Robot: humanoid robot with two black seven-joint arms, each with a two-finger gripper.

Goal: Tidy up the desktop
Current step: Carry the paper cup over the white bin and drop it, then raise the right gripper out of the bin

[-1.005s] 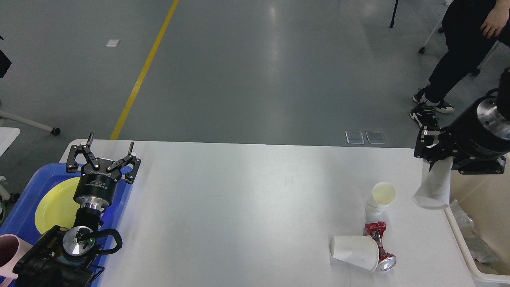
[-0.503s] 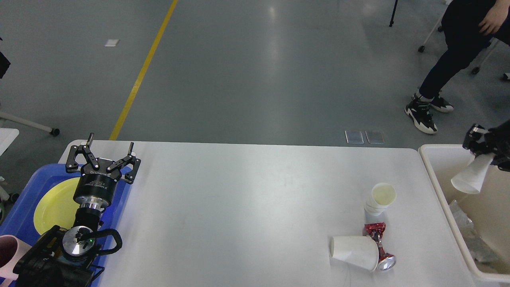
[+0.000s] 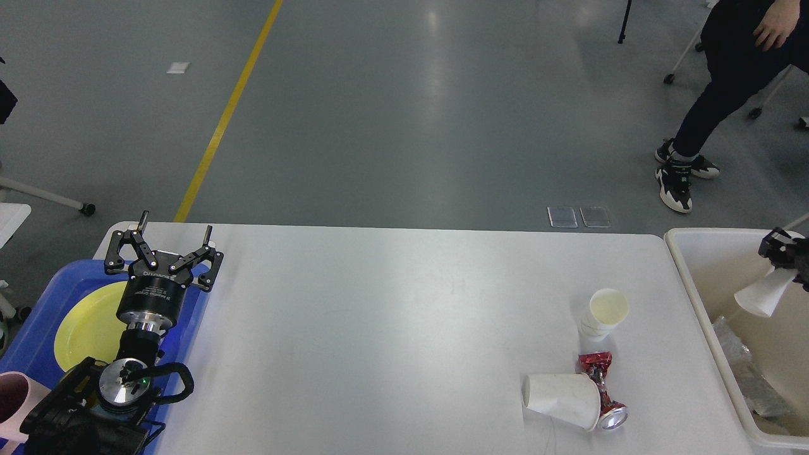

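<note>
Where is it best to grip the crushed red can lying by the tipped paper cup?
Probably at the far red end of the crushed can, coming from above: it lies flat, its silver near end touches the tipped paper cup, while the far end seems free.

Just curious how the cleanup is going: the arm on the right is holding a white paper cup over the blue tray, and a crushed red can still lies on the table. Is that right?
Not quite. The head view shows the right gripper holding the white paper cup over the cream bin, not the blue tray, which sits at the far left. The crushed red can does still lie on the desktop.
</note>
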